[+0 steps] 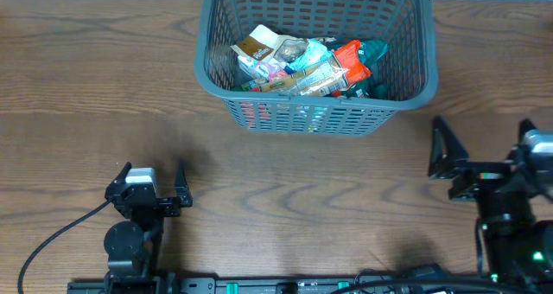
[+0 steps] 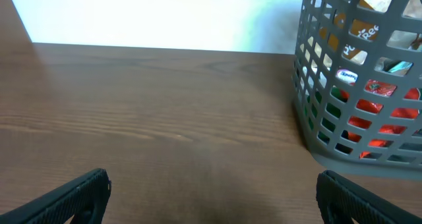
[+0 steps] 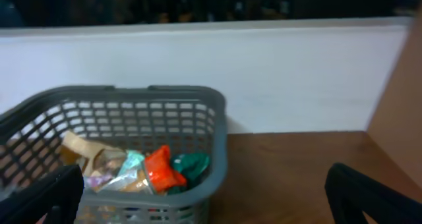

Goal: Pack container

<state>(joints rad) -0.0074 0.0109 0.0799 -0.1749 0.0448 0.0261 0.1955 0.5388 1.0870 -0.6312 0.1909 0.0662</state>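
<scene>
The container, a large dark grey lattice basket [image 1: 315, 112], stands at the back middle of the table. Several snack packets [image 1: 302, 65] lie piled inside it, one of them orange-red [image 1: 354, 60]. The basket also shows at the right of the left wrist view [image 2: 330, 128] and at the lower left of the right wrist view [image 3: 211, 118]. My left gripper [image 1: 155, 177] is open and empty near the front left, well short of the basket. My right gripper [image 1: 479, 143] is open and empty at the front right, below the basket's right corner.
The brown wooden table [image 1: 302, 199] runs under both arms. A black cable [image 1: 52, 238] loops at the front left by the left arm's base. A white wall [image 3: 264, 72] stands behind the table's far edge.
</scene>
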